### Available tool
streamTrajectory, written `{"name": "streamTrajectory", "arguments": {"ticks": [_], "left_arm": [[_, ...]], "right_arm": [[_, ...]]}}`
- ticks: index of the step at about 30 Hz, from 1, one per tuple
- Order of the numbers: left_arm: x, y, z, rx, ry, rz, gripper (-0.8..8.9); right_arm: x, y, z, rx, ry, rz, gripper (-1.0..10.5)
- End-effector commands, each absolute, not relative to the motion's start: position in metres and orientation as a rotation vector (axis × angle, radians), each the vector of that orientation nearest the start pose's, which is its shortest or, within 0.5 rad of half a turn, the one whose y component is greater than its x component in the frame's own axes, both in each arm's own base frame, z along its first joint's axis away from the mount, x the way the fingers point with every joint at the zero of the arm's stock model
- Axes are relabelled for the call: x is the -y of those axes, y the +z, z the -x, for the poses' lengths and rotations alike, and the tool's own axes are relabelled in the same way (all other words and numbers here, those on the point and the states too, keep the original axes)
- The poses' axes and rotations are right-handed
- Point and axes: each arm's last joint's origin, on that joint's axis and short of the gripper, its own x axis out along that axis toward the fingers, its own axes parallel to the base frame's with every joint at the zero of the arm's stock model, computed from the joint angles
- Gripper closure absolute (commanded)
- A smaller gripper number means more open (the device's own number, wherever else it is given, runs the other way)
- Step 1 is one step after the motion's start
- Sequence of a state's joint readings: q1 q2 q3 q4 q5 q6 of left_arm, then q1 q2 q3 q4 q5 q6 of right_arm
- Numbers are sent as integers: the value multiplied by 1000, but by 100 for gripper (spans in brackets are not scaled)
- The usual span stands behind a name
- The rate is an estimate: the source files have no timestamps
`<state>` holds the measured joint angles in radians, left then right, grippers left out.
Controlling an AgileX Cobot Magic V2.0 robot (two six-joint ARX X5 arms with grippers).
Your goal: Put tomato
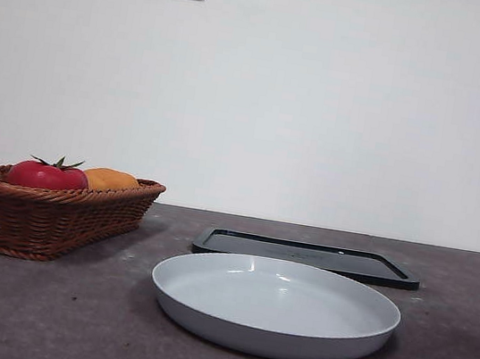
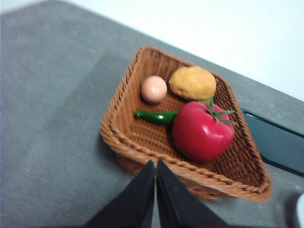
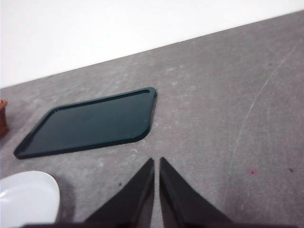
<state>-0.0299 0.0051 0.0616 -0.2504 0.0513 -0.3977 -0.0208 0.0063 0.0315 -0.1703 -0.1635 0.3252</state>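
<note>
The glossy red tomato (image 1: 47,175) with a green spiky stem lies in a brown wicker basket (image 1: 0,214) at the left of the table. In the left wrist view the tomato (image 2: 202,130) sits in the basket (image 2: 142,137) beside an orange fruit (image 2: 192,82), a pale pink fruit (image 2: 154,89) and a green pepper (image 2: 156,116). My left gripper (image 2: 156,166) is shut and empty, above the table just outside the basket's near rim. My right gripper (image 3: 156,164) is shut and empty, above bare table near the black tray (image 3: 90,123). Neither gripper shows in the front view.
A grey round plate (image 1: 275,307) lies in the middle of the table, with a flat black tray (image 1: 305,255) behind it. The plate's edge (image 3: 26,197) shows in the right wrist view. The orange fruit (image 1: 110,180) peeks over the basket rim.
</note>
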Motion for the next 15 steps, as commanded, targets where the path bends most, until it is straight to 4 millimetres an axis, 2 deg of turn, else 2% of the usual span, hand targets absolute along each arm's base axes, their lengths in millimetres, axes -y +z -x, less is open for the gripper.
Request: {"name": "streamTrajectory", "arguments": {"ticks": [1, 8, 15], "left_arm": [[4, 175, -89, -167, -56, 464, 804], [5, 208, -82, -175, -69, 485, 803], [8, 251, -79, -258, -165, 422, 803]], "right_arm": [[-3, 178, -91, -115, 132, -375, 940], [-4, 218, -84, -123, 173, -376, 940], [-7, 270, -80, -192, 254, -334, 940]]}}
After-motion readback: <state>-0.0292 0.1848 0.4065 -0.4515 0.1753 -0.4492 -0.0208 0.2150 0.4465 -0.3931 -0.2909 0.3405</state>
